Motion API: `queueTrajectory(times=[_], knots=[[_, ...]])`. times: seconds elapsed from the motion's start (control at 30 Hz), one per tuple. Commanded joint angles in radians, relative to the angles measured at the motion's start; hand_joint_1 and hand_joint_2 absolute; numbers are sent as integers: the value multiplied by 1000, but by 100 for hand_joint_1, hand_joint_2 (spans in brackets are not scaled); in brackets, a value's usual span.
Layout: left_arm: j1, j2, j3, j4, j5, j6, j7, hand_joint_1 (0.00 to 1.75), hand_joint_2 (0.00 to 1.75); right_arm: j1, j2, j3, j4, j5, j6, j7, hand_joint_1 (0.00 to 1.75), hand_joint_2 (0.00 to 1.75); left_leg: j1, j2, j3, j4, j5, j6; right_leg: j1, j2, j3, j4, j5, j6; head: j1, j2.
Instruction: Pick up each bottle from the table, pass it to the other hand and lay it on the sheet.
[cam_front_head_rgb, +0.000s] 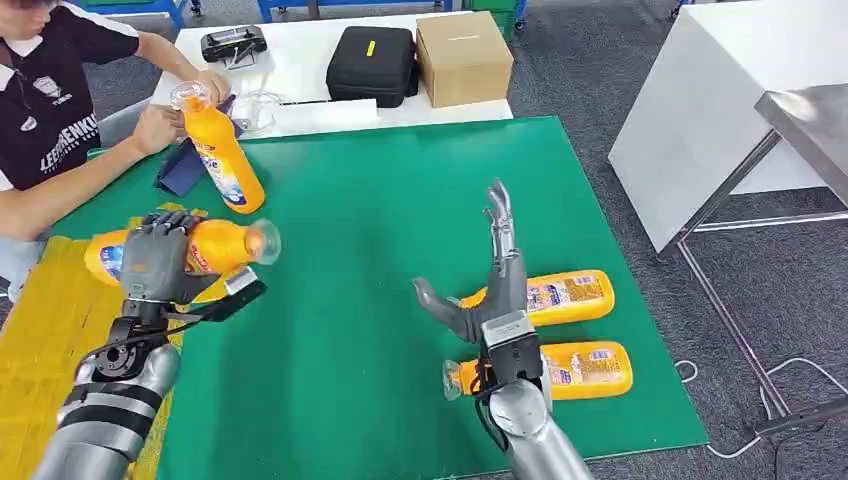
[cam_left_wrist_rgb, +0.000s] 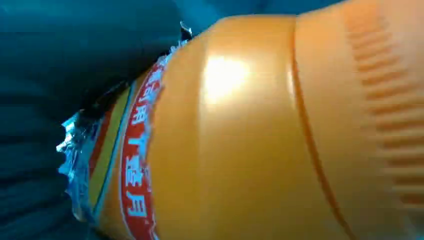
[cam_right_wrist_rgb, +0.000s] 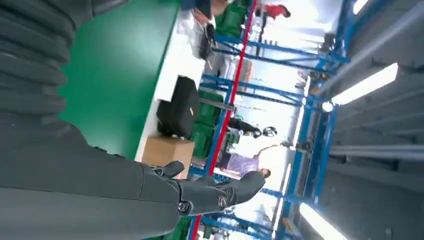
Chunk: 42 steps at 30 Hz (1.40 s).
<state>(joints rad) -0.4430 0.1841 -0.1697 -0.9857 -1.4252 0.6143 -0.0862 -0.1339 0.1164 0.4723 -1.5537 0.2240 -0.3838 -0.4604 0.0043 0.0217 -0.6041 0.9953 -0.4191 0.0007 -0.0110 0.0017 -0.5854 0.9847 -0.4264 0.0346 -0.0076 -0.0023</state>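
At the left of the head view, the left robot hand (cam_front_head_rgb: 158, 262) grips 1 orange bottle (cam_front_head_rgb: 205, 248) sideways above the edge of the yellow sheet (cam_front_head_rgb: 45, 330). At centre the right robot hand (cam_front_head_rgb: 490, 285) is released, fingers straight, hiding parts of 2 bottles (cam_front_head_rgb: 570, 296) lying on the green counter (cam_front_head_rgb: 370, 200). Upper left, a person (cam_front_head_rgb: 50, 110) holds a 4th bottle (cam_front_head_rgb: 222, 155) tilted. At the top sit a black case (cam_front_head_rgb: 372, 64) and a cardboard box (cam_front_head_rgb: 463, 57).

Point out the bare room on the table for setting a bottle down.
Bare green mat spans the middle, between the left hand gripping an orange bottle and the open right hand. Crowded: two lying bottles at right; person's bottle far left.
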Motion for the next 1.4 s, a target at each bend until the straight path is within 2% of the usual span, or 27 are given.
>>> queueTrajectory(times=[0.03,0.4,0.43,0.47,0.53,0.67,0.8,0.97,1.23,1.3,1.4], knots=[[-152,111,-108,544,-43,-104,-2,175,175,-36,-37,-13,-13,-36,47,0,0,175,2,-3,6,0,-1,-1,1,-1,6,-1,-1,-2,0,0],[-123,82,-90,600,-31,-109,32,175,175,-38,-38,-6,0,-36,45,1,0,175,0,-2,4,-1,-1,0,0,0,5,-1,0,-1,0,0],[-120,79,-85,604,-27,-95,36,133,175,-39,-39,-5,1,-36,45,1,0,175,0,-2,5,-1,-1,0,0,1,6,-1,0,-1,0,0],[-116,72,-73,603,-16,-71,42,0,175,-39,-39,-3,4,-36,45,3,0,175,1,-3,5,0,-1,0,1,1,7,-1,0,-1,0,0],[-117,51,-21,603,35,-9,34,0,175,-38,-40,1,8,-34,42,5,0,175,-1,-3,6,-1,0,0,0,0,7,-2,0,-1,0,0],[-122,45,-5,595,52,-1,29,0,175,-36,-41,2,9,-33,40,6,0,175,1,-5,7,0,0,0,1,-2,8,-1,0,-1,0,0],[-116,23,82,544,157,72,-44,0,175,-24,-44,6,9,-25,28,14,0,175,1,-6,7,0,0,0,1,-3,9,-1,-1,-1,0,0],[-96,-19,136,466,275,21,-145,0,175,-27,-45,4,18,-2,15,26,0,175,1,-7,6,1,-1,0,1,-5,8,-1,-1,-1,0,0],[-92,-24,132,462,272,23,-139,0,175,-28,-44,3,18,-1,15,27,0,175,0,-5,4,0,0,0,0,-2,6,-1,0,-1,0,0],[-79,-48,158,433,359,-12,-222,0,175,-29,-44,1,18,7,14,31,0,175,1,-6,5,1,-1,-1,1,-3,8,-1,-1,-1,0,0],[-39,-72,126,363,374,-7,-250,0,175,-34,-41,1,21,19,15,35,0,175,1,-7,5,1,-1,0,1,-4,8,-1,-1,-1,0,0]])
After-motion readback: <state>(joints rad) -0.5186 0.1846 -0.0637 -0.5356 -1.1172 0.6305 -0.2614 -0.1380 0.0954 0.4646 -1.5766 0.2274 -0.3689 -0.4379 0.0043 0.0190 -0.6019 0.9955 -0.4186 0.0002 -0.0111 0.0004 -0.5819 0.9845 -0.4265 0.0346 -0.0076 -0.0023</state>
